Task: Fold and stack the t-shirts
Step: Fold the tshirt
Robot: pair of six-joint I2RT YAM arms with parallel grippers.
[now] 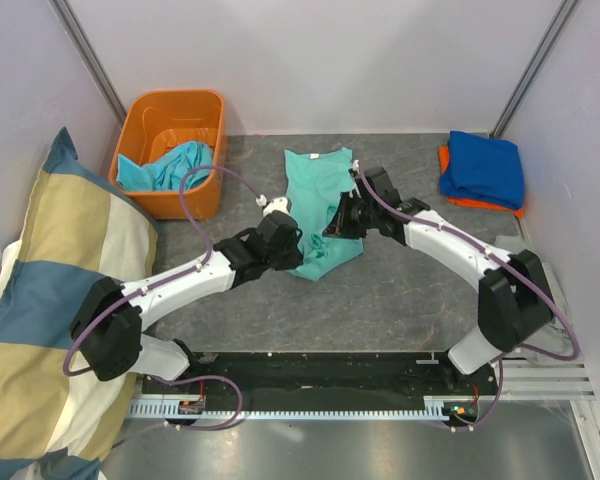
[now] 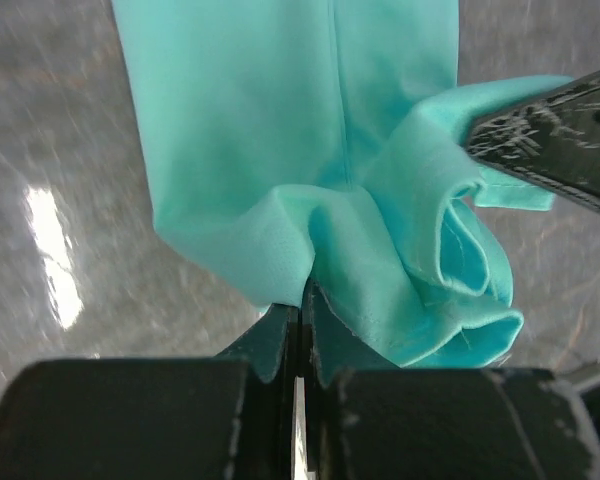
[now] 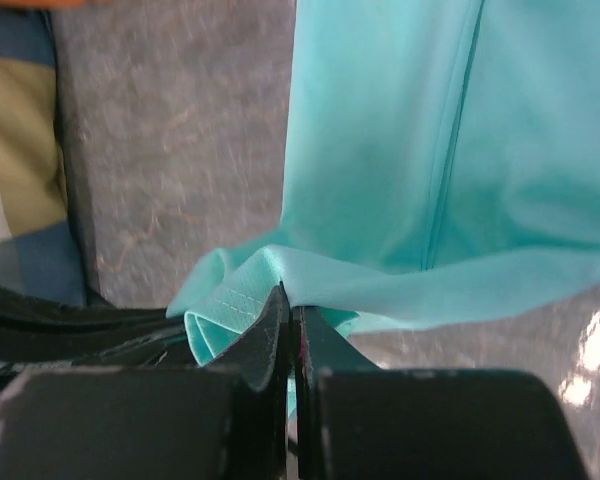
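A smooth mint-teal t-shirt (image 1: 320,190) is laid lengthwise on the grey marbled table (image 1: 410,290), just right of the rounded orange plastic bin (image 1: 172,98), with its near hem bunched into soft folds. The left gripper (image 2: 300,300) is clamped on that hem, and the right gripper (image 3: 292,300) is pinched on a stitched edge of it. A crumpled turquoise t-shirt (image 1: 175,163) is held in the bin. Far right of the bin, a folded royal blue t-shirt (image 1: 485,165) is stacked on an orange t-shirt (image 1: 480,204).

Top cam overhead; wrists close-up, shirt (image 2: 280,130)
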